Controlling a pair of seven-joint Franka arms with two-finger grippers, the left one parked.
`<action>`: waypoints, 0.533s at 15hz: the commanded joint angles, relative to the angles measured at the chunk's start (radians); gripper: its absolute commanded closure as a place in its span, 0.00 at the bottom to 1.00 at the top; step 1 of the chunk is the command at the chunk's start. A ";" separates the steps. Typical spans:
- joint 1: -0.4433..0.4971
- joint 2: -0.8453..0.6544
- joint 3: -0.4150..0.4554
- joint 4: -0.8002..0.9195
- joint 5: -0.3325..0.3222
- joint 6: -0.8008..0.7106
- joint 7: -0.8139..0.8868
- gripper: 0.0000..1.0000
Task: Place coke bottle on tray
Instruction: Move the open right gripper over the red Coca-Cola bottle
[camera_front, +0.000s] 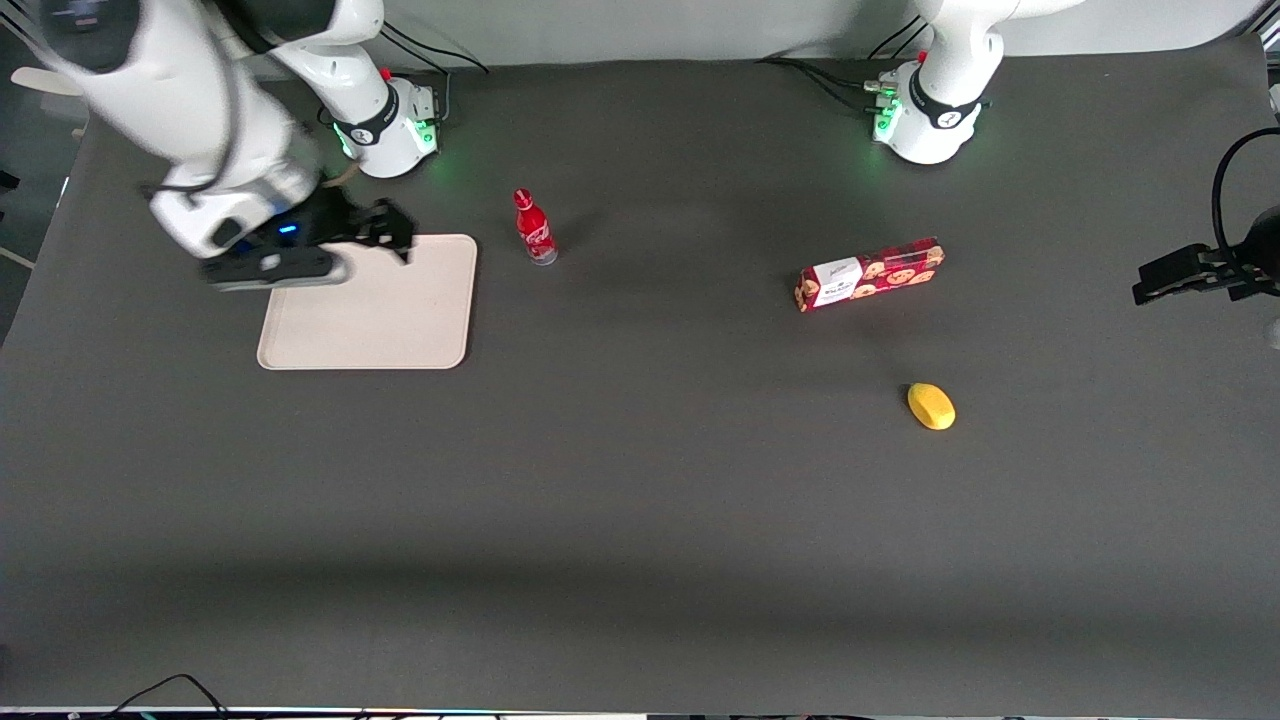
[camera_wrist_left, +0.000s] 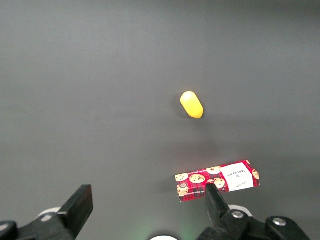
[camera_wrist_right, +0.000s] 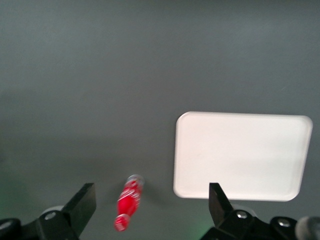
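Red coke bottle (camera_front: 535, 229) upright beside empty beige tray (camera_front: 400, 320).

The front view looks steeply down from high above the near edge of the tabletop (camera_front: 640, 520), taking in its whole width and both arm bases. The right wrist view looks down from above the tool (camera_wrist_right: 150, 200), whose fingers stand wide apart, sharing the coke bottle (camera_front: 535, 230) (camera_wrist_right: 128, 202) and tray (camera_front: 375, 310) (camera_wrist_right: 240, 155) with the front view. The left wrist view, higher up, shares the cookie box (camera_front: 868, 273) (camera_wrist_left: 218, 180) and yellow object (camera_front: 931, 406) (camera_wrist_left: 191, 104).
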 joint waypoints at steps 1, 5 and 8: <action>-0.011 -0.044 0.145 -0.116 0.038 0.072 0.128 0.00; -0.005 -0.196 0.213 -0.393 0.144 0.260 0.115 0.00; -0.003 -0.261 0.285 -0.548 0.222 0.358 0.113 0.00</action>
